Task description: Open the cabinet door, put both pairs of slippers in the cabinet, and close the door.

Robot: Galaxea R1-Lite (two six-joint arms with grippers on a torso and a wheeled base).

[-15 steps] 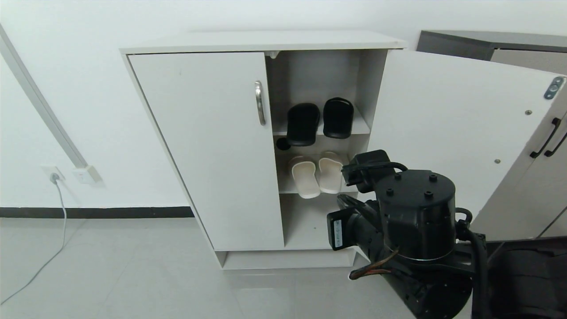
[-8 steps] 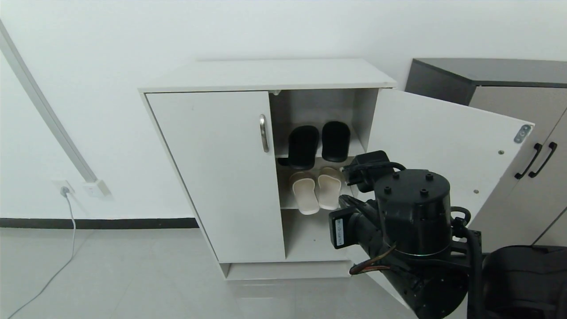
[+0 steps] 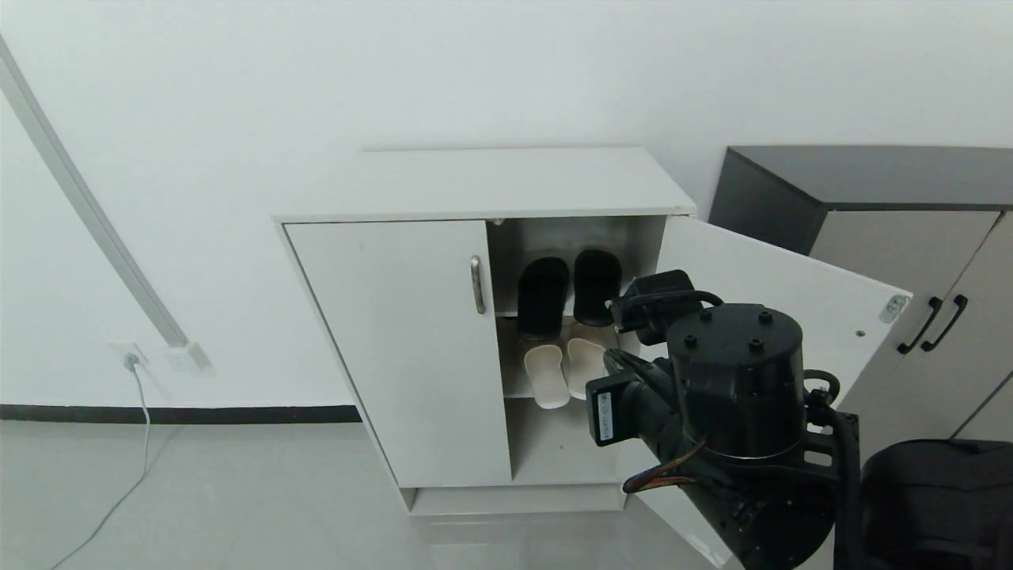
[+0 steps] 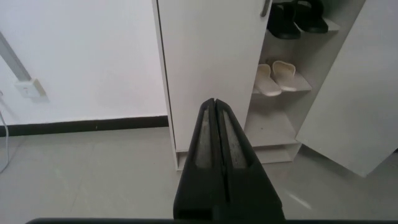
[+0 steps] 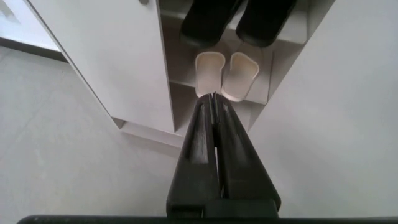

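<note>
A white two-door cabinet stands on a pale grey floor against a white wall. Its left door is closed and carries a curved metal handle near its inner edge. Its right door is swung wide open toward the robot's right, leaving the right half of the cabinet open to view.

Inside, a pair of black slip-on slippers lies side by side on the upper shelf, toes pointing inward. Directly below, a pair of cream slip-on slippers lies side by side on the middle shelf, heels toward the opening. Below that shelf is the bottom compartment.

The black right arm is raised in front of the open half of the cabinet and hides part of the open door.

In the right wrist view, the right end effector is clenched, its two fingers pressed together with nothing between them. It points toward the cream slippers, apart from them and outside the cabinet.

In the left wrist view, the left end effector is likewise clenched and empty. It is held above the floor in front of the closed door, well apart from the cabinet.

A dark grey cabinet with black handles stands just beside the white one on the right. On the wall to the left, a grey cable hangs from a white wall socket.
</note>
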